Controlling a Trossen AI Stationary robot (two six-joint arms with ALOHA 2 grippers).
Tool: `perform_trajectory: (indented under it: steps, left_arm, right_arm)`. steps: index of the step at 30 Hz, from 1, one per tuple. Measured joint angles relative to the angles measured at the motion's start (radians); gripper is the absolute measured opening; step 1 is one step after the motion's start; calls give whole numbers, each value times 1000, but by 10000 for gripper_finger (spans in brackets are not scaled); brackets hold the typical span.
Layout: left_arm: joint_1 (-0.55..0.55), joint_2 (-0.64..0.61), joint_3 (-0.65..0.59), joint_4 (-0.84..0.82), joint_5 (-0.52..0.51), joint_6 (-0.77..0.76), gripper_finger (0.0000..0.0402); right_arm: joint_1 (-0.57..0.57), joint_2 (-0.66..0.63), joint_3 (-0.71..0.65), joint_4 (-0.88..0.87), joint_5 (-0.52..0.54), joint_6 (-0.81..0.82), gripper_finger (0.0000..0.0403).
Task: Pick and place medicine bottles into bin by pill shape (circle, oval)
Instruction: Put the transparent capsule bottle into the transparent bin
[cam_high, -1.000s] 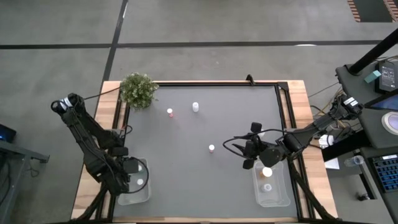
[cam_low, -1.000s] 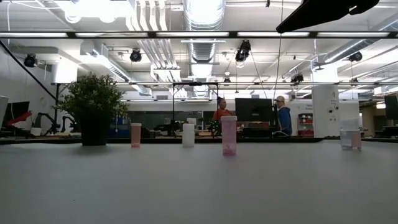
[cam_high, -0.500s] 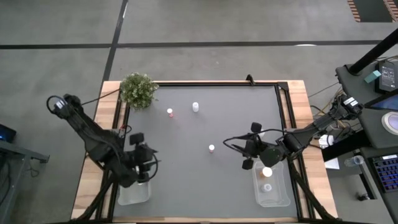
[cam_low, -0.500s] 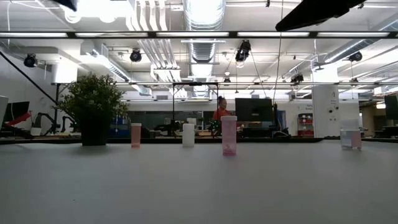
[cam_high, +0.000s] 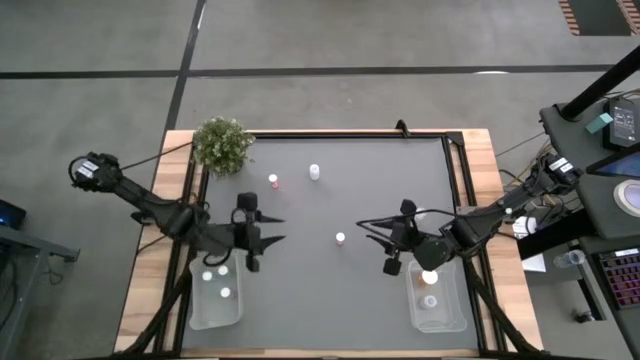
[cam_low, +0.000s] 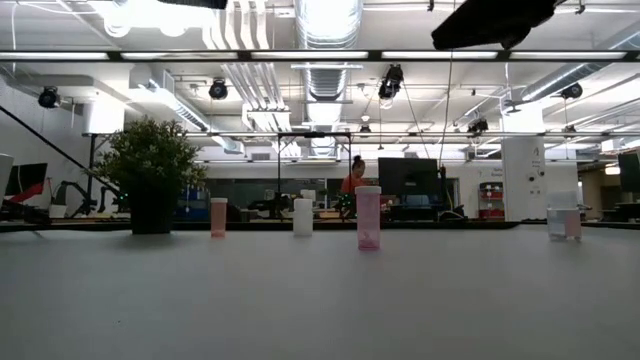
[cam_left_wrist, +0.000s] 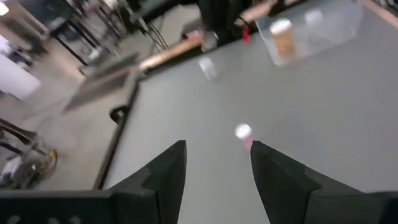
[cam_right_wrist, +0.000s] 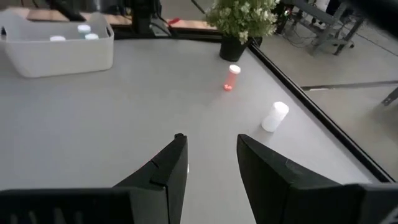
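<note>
Four small white-capped bottles stand upright on the dark table: a pinkish one (cam_high: 273, 181), a white one (cam_high: 314, 172), a pinkish one near the middle (cam_high: 340, 238) and a clear one by my right gripper, also in the low view (cam_low: 368, 217). My left gripper (cam_high: 272, 231) is open and empty, to the left of the middle bottle (cam_left_wrist: 243, 132), fingers pointing at it. My right gripper (cam_high: 384, 245) is open and empty, to the right of that bottle; its wrist view shows the far pink bottle (cam_right_wrist: 231, 78) and the white one (cam_right_wrist: 274, 116).
A clear bin (cam_high: 198, 308) at the near left holds a few white-capped bottles. A clear bin (cam_high: 447, 313) at the near right holds an orange bottle (cam_high: 430, 277) and a smaller one. A green potted plant (cam_high: 222, 144) stands at the far left corner.
My left gripper has swung from above the left bin toward the table's middle and a little toward the far edge, turning to point at the middle bottle. My right gripper has edged slightly toward the table's left. The bottles have stayed in place.
</note>
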Motion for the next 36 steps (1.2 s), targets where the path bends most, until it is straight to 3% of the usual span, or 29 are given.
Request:
perform_trajectory:
  steps: [6,13,23,31,36]
  left_arm:
    - [113,-53,-146,308,51,129,162]
    - [198,-82,-223,437,59,175,162]
    - [238,-78,-225,438,60,226,162]
    - [237,-76,-225,439,60,244,162]
    - [237,-77,-225,439,59,254,162]
  right_arm:
    - [-12,59,53,3,31,67,143]
    - [-66,66,152,-131,22,278,154]
    - [-247,73,322,-662,-300,654,139]
    - [-437,73,370,-1109,-426,862,193]
    - [-565,68,333,-1214,-522,859,222]
